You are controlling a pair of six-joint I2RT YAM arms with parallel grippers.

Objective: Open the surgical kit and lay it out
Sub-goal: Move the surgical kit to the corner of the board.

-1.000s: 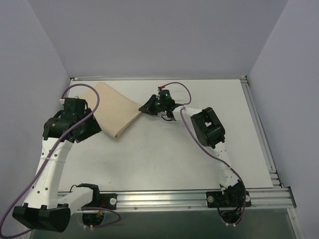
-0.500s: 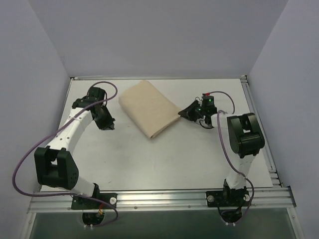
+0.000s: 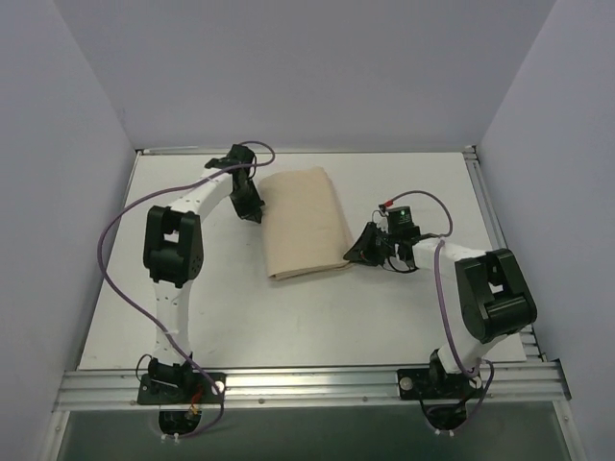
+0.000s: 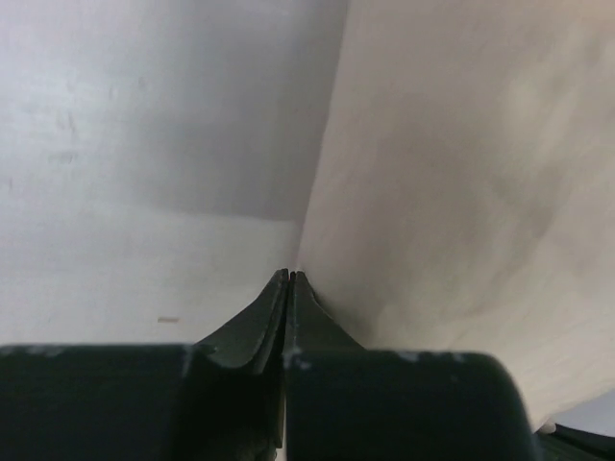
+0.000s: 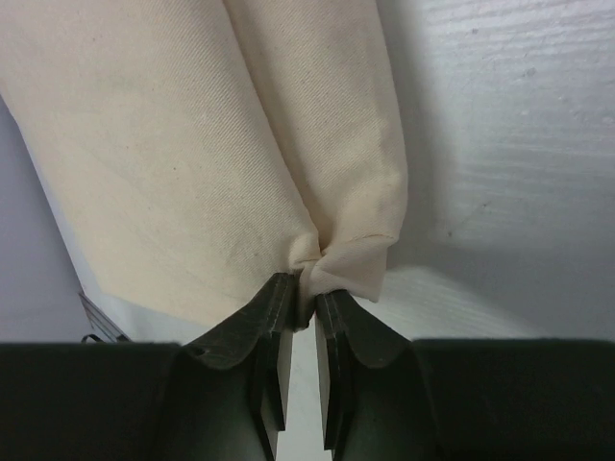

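Beige cloth wrap point(image 3: 303, 223) is lying folded shut as one flat, roughly rectangular bundle. It is sitting on the far-centre part of the white tabletop point(image 3: 404, 307), long axis running near to far, slightly tilted. Count: one bundle.

The fabric is showing a fine twill weave up close, matte, with soft rounded fold edges. Two rolled folds are running side by side toward the right wrist camera.

Right gripper point(image 5: 306, 288) is working at the bundle's near right corner. Its two black tapered fingers are standing only a narrow slit apart and are pinching a small puckered fold of the cloth between their tips.

Left gripper point(image 4: 289, 279) is sitting at the bundle's far left edge. Its two fingers are pressing fully together, with the tips meeting right at the cloth's border. I cannot tell whether any fabric is caught between them.

Count: two arms, white links with black joints, each trailing one purple cable point(image 3: 120, 240), so two cables. The arms are curving in from both sides of the bundle.

The tabletop is looking smooth and faintly scuffed. One ribbed aluminium rail point(image 3: 317, 379) is running along its near edge, carrying both arm bases.
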